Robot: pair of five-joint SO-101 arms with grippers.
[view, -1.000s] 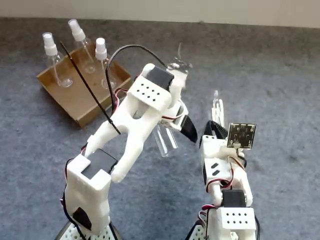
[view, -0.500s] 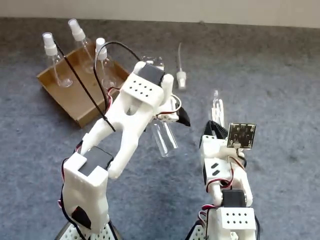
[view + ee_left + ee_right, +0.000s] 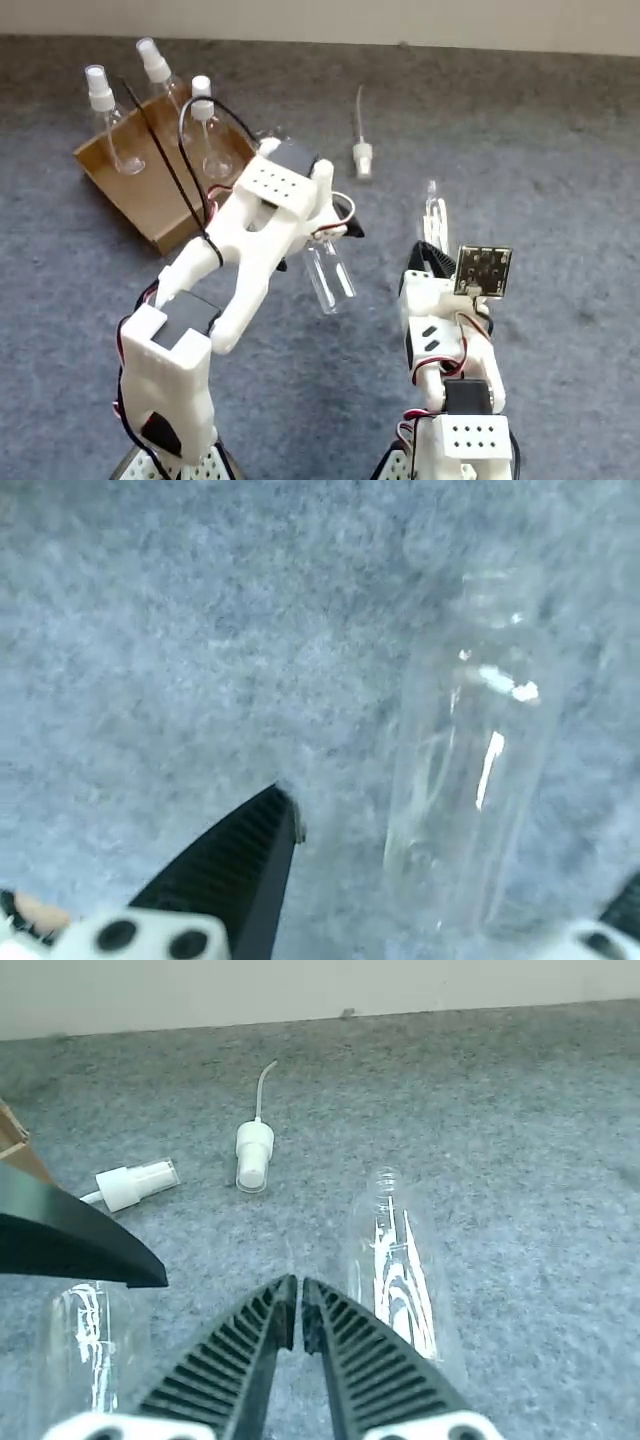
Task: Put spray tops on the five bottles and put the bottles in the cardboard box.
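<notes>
The left tool [image 3: 455,850] hangs open astride the capless bottle [image 3: 460,770], which lies flat on the bench [image 3: 560,150], its length running between the two fingers [image 3: 240,870]. The right tool [image 3: 298,1315], closed, sits farther off.

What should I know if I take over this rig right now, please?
Left gripper: open, over an uncapped bottle lying on the carpet, not gripping it.
Right gripper: shut and empty, beside a second uncapped bottle on the carpet.
Two loose spray tops lie on the carpet beyond them.
Done: three capped bottles stand in the cardboard box.
Left: top both uncapped bottles, then box them.
</notes>
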